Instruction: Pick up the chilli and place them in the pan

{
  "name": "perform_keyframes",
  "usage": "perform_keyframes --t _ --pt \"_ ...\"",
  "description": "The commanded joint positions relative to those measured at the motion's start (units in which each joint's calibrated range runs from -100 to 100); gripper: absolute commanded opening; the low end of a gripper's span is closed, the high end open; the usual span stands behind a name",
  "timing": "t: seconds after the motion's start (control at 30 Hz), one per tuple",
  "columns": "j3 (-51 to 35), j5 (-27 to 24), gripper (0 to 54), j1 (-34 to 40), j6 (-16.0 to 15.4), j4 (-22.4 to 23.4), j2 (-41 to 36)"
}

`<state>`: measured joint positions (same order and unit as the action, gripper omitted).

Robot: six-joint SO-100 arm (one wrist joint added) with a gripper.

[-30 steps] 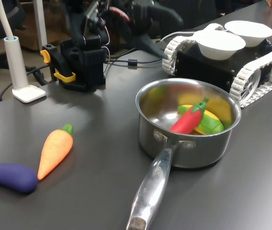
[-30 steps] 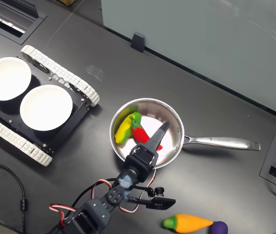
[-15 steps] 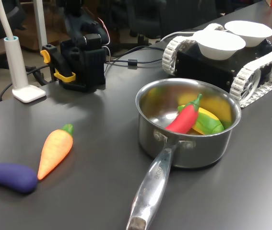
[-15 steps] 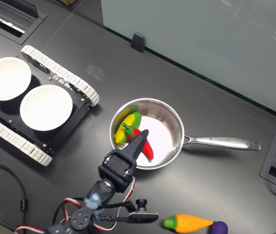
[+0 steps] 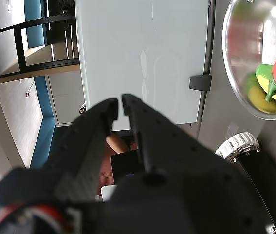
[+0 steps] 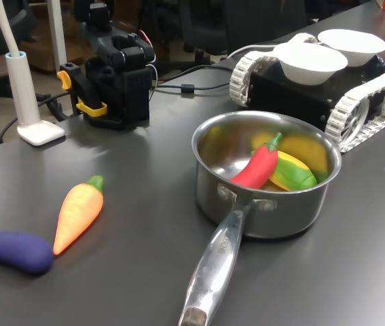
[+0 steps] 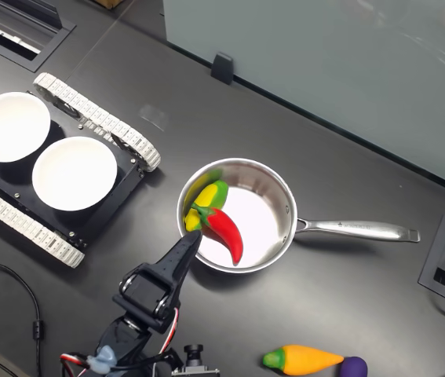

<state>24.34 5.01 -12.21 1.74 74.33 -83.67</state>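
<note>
The smooth, curved red toy chilli with a green stem (image 7: 224, 228) lies inside the shiny round stainless-steel saucepan (image 7: 279, 236), apparently propped on the yellow-green pieces there. The saucepan's long riveted handle (image 7: 357, 230) points toward the second exterior view's right.

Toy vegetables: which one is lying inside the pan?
The red chilli, leaning on a yellow-green toy inside the pan. The carrot and eggplant lie on the table outside it.
</note>
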Motion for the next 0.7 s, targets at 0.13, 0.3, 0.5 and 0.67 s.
perform_keyframes --t 0.13,0.3,0.5,0.67 --pt "-4.1 -0.2 0.0 1.3 0.7 3.2 -2.2" --pt "-2.7 -0.4 0.0 2.2 0.2 6.1 -4.4" --pt "0.7 0.0 0.0 4.0 -1.7 11.5 -9.4" --pt "3.2 0.3 0.0 4.8 -2.2 14.8 -11.8"
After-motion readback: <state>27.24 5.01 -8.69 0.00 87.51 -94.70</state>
